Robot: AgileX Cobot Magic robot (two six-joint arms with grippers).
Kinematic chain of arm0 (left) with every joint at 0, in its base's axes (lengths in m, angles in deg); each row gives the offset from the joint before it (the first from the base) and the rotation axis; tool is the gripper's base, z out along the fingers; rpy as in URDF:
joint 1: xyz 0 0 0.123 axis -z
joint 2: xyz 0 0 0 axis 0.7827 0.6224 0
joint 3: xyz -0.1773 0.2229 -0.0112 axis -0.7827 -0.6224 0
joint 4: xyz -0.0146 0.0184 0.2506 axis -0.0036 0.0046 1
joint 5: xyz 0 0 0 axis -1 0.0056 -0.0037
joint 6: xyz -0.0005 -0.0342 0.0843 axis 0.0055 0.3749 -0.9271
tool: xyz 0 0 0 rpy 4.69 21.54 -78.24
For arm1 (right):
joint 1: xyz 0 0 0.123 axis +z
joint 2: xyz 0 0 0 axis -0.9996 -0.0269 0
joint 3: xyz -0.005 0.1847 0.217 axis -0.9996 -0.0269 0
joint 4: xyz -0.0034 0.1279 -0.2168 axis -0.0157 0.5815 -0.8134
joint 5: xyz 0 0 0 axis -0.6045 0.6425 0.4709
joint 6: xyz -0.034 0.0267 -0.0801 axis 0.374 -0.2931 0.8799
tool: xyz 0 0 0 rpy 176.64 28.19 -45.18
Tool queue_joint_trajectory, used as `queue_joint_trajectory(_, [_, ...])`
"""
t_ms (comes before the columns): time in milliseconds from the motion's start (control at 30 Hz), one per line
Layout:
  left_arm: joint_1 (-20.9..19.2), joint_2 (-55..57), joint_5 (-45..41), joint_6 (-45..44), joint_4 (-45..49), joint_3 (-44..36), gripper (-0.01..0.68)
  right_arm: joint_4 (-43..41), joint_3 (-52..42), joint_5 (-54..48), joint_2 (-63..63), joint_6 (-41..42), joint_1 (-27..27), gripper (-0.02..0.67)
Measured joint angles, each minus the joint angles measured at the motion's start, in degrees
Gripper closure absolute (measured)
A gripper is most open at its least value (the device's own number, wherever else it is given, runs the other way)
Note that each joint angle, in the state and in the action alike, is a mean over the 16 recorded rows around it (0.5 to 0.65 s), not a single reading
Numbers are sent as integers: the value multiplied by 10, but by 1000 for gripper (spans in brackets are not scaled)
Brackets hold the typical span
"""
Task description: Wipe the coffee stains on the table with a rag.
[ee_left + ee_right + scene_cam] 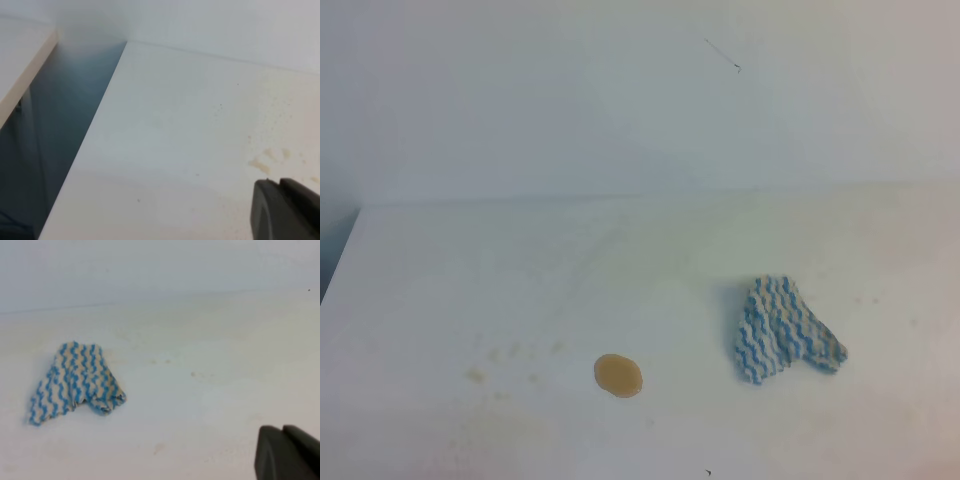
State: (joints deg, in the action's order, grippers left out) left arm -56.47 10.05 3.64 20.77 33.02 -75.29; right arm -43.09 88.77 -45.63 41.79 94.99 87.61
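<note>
Exterior high view first, and we are looking at the table (470,280) filling the lower half of the frame, a plain white top, with a pale wall (620,90) taking the upper half. We are seeing the rag (782,328) sitting right of centre, crumpled, blue and white zigzags, lying free on the surface with nothing touching it. We are finding the coffee stains (618,375) lower down and just left of centre, a round tan blot, well apart from the rag. We are also picking out faint yellowish specks (505,365) scattered further left of that blot.

Over to the right wrist view, and we are catching the right gripper (287,452) poking in at the lower right corner, its dark jaws pressed together and gripping nothing, while the rag is lying in the left middle of that frame, well clear of it.

We are switching to the left wrist view: the left gripper (285,210) is showing in the lower right corner as dark tips, and we cannot tell how far it is parted. It is holding nothing that we can see.
</note>
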Motion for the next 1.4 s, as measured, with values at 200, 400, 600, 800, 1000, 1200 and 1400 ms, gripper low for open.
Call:
queue_joint_trajectory(200, [0, 0, 0, 0, 0, 0, 674, 0, 0, 1, 0, 3, 0, 652])
queue_joint_trajectory(400, [0, 0, 0, 0, 0, 0, 674, -6, 0, 7, 0, 7, 0, 652])
queue_joint_trajectory(600, [0, 0, 0, 0, 0, 0, 673, -14, 0, 39, 0, 10, 0, 652])
queue_joint_trajectory(800, [0, 0, 0, 0, 0, 0, 673, -20, 0, 92, 0, 11, 0, 652])
queue_joint_trajectory(1000, [0, 0, 0, 0, 0, 0, 672, -19, 0, 159, 0, 15, 0, 652])
queue_joint_trajectory(1200, [0, 0, 0, 0, 0, 0, 672, -20, 0, 248, 0, 24, 0, 652])
queue_joint_trajectory(1400, [0, 0, 0, 0, 0, 0, 672, -19, -1, 378, 1, 33, 0, 652])
